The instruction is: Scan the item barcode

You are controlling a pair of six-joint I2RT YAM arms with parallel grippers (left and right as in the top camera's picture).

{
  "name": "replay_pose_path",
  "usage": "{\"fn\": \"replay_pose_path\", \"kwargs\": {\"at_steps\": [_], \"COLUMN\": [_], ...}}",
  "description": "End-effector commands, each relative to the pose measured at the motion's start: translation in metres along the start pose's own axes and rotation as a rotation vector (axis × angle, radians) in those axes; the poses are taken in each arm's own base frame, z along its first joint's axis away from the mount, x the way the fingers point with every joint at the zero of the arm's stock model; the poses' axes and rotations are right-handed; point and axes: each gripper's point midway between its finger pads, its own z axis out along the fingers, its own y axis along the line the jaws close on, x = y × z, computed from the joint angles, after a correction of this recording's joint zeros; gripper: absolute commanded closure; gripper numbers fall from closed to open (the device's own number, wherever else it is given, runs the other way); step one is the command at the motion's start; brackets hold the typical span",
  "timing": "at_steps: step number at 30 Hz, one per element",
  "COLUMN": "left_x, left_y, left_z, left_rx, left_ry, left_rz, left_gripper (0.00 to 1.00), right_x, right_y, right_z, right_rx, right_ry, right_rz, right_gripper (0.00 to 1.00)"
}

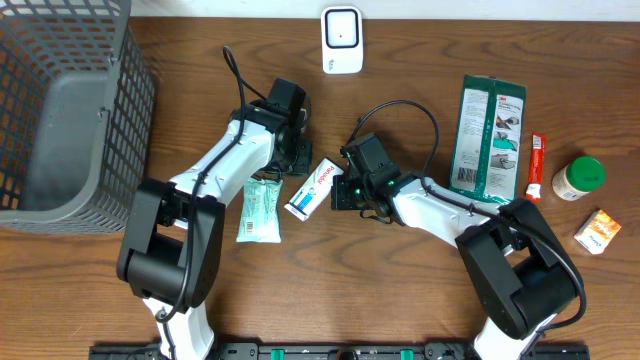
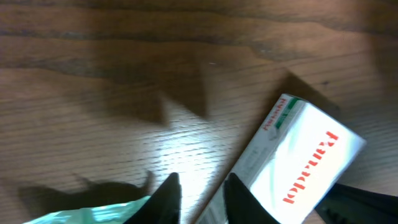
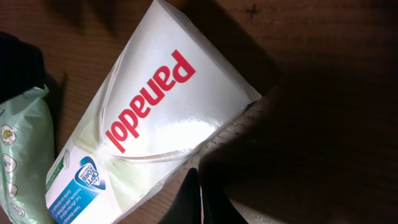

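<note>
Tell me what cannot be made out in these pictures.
1. Barcode on the medicine box: shown in no view.
2. Left jaws, left wrist view: cut off by the bottom edge, so a grip on the box is uncertain.
3. Print on the green package, overhead: too small.
4. Wipes pack, right wrist view: cut off by the left edge.
</note>
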Motion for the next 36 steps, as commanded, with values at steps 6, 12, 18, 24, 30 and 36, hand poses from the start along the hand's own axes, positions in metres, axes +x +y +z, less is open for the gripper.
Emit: {"fn": "replay_pose_path", "kwargs": {"at_steps": [6,12,18,24,30,36], "left_x": [0.011,0.013,0.017,0.022,0.016,0.016], "left_y": [-0.004,-0.003,-0.01,-0.029,-0.035,-0.036], "left_z": [0.019,0.031,0.033,0.019,-0.001,-0.008], "left_rx": [-0.046,-0.079,-0.039,0.06,0.076,0.078], "left_ry": [0.026,0.033,0.054,0.066,0.018,0.012], "left_rz": [0.056,0.123,0.122,0.123,0.133,0.135], "left_gripper": [0.86,0.88,0.88,0.93,0.92,0.92], "right_x": [0.008,0.011,0.011,0.015,0.014,0.013], "right_y": [-0.016,-0.017,-0.017,-0.011,-0.011,-0.01], "right_z": [0.008,0.008,0.008,0.008,0.008,0.008], "right_rx": [0.07,0.076,0.076,0.038,0.038,0.034], "right_ry": [0.012,0.022,0.023,0.045,0.044,0.04], "right_rz": [0.014,0.016,0.016,0.017,0.017,0.016], "right_gripper": [0.99,0.99,0.99,0.99,0.99,0.99]}}
